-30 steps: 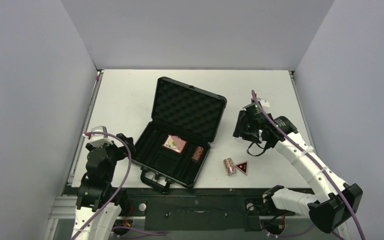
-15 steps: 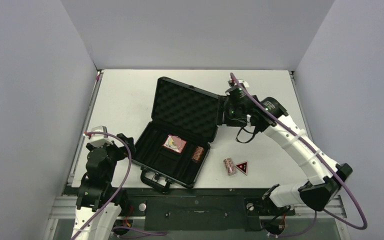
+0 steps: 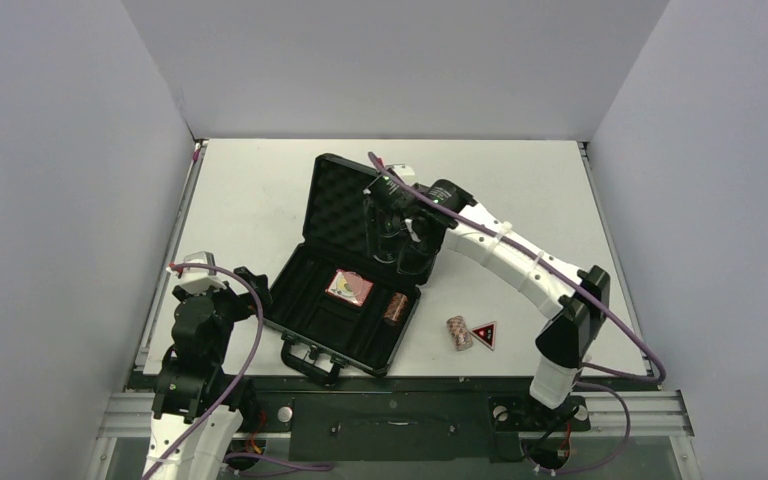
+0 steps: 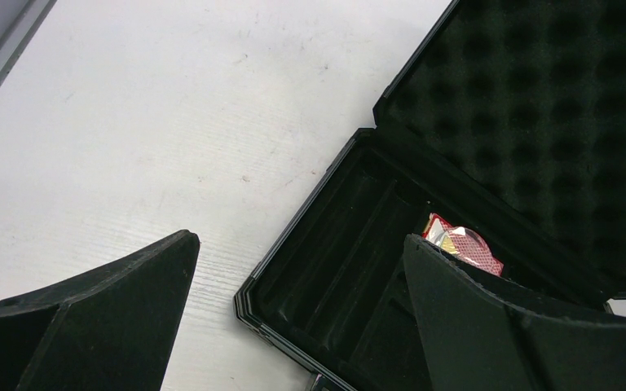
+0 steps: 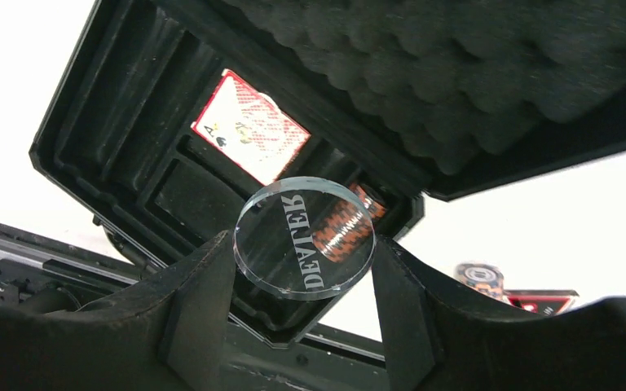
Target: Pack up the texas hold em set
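Observation:
The black case (image 3: pixel 315 322) lies open mid-table, its egg-crate foam lid (image 3: pixel 345 205) tilted back. Inside sit the pink card box (image 3: pixel 349 287) and one reddish-brown chip roll (image 3: pixel 395 307). A second chip roll (image 3: pixel 458 333) and the red-black triangle (image 3: pixel 484 334) lie on the table right of the case. My right gripper (image 5: pixel 303 244) hovers over the case, shut on a clear round disc marked DEALER (image 5: pixel 303 238). Beneath it, the right wrist view shows the card box (image 5: pixel 250 136). My left gripper (image 4: pixel 297 240) stands open at the case's left corner (image 4: pixel 249 297), holding nothing.
White tabletop (image 3: pixel 250 190) surrounds the case, with grey walls on three sides. The case handle (image 3: pixel 305 362) points toward the near table edge. A metal rail (image 3: pixel 410 400) with the arm bases runs along the front.
My right arm has swung left from the table right of the case to above the open lid and base, carrying the disc. The left arm has not moved.

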